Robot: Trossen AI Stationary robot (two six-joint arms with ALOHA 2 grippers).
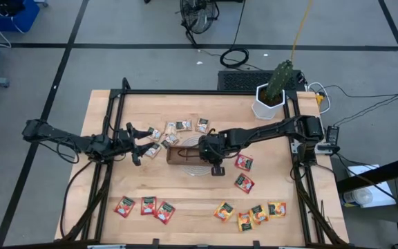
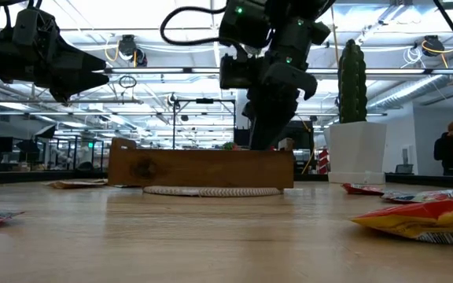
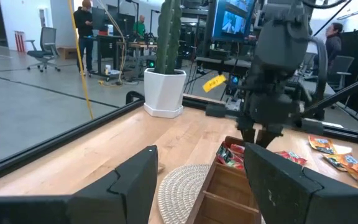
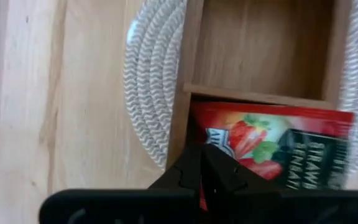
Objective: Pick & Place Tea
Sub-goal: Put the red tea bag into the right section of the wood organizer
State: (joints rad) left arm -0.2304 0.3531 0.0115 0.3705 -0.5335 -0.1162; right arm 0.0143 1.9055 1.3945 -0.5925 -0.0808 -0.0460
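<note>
Pressing on a red tea sachet (image 4: 272, 149) with closed, empty jaws, the right gripper (image 4: 207, 165) keeps it flat in the wooden tray's (image 1: 178, 155) end compartment, long axis across the tray; left gripper (image 1: 134, 144) beside the tray, jaws wide.

Grey floor (image 1: 116, 62), black tape lines; office chair (image 3: 42, 46); ceiling lights.

Legible text is found on one item only: the red sachet (image 4: 272, 146) in the wooden tray (image 4: 263, 46) bears white lettering on a dark panel, cut off at the picture's edge, reading "STRAW" over "SENSAT". Printing on all other sachets cannot be read.
</note>
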